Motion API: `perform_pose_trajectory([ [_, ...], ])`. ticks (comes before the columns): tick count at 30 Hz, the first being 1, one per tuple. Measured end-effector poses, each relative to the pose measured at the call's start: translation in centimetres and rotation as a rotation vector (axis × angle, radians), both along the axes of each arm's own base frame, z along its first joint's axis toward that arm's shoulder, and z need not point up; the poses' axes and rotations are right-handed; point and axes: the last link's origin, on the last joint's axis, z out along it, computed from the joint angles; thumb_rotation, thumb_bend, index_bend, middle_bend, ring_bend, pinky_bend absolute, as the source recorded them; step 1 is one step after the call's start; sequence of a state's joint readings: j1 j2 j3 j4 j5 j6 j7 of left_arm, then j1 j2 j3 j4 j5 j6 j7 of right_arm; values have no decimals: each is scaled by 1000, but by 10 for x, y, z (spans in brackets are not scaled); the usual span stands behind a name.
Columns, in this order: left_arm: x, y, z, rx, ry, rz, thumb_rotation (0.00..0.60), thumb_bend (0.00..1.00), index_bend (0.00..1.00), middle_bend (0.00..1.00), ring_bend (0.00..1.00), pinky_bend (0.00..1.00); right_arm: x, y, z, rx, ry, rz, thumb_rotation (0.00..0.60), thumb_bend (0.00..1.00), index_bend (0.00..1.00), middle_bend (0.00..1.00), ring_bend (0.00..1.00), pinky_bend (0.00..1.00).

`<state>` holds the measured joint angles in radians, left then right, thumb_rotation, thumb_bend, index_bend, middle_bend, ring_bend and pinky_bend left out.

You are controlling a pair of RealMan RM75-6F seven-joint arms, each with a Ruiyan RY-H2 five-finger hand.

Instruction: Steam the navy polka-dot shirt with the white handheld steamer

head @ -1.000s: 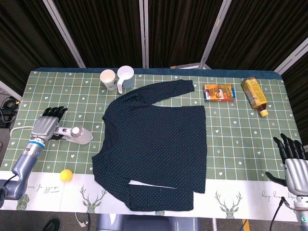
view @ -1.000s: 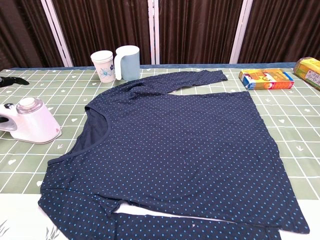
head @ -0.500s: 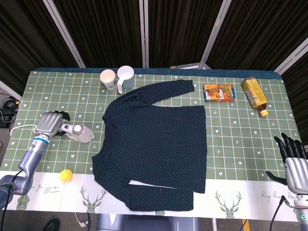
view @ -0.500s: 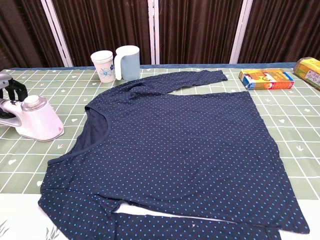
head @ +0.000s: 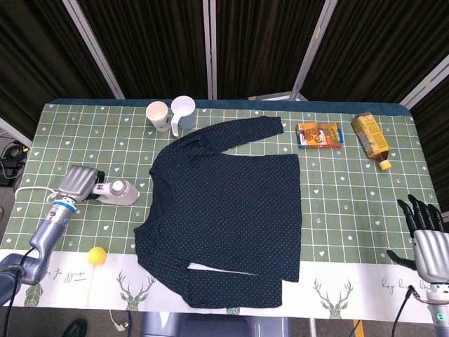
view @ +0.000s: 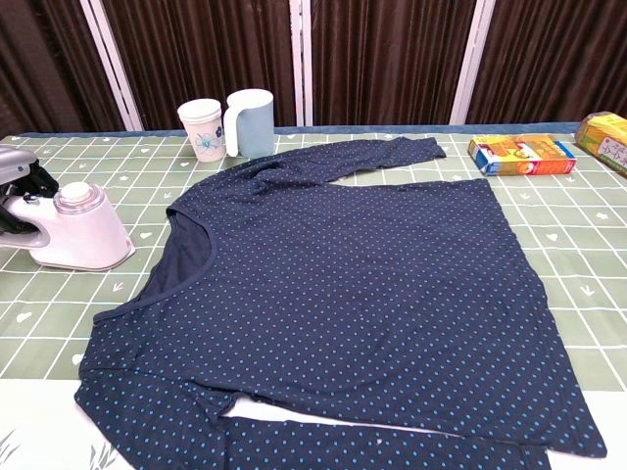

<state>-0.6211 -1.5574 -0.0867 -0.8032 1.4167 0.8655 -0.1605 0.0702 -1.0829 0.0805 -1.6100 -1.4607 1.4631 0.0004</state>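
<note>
Shirt (head: 226, 210) flat mid-table, unsteamed | steamer (head: 116, 192) on the cloth left of it, handle wrapped by left hand (head: 77, 184) | right hand (head: 424, 232) spread, idle | remaining: lift, pass over fabric.

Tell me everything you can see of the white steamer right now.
The white handheld steamer looks like glossy plastic, with a broad base flat on the green checked tablecloth and a round capped top. It stands left of the navy polka-dot shirt, apart from it. The left robot hand grips its handle end.
</note>
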Motion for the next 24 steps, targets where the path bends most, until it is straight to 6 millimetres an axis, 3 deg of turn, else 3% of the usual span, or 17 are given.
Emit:
perform_pose_trajectory([
  [11, 20, -6, 14, 29, -138, -108, 600, 653, 1000, 855, 789, 1000, 1, 0, -2, 2, 6, 2, 600, 0, 0, 0, 0, 0],
  [17, 47, -4, 20, 26, -212, -182, 600, 695, 1000, 901, 833, 1000, 1, -1, -2, 1, 2, -4, 600, 0, 0, 0, 0, 0],
  [24, 92, 13, 13, -24, -235, -250, 600, 731, 1000, 930, 866, 1000, -1, -3, 0, -7, -3, -13, 600, 0, 0, 0, 0, 0],
])
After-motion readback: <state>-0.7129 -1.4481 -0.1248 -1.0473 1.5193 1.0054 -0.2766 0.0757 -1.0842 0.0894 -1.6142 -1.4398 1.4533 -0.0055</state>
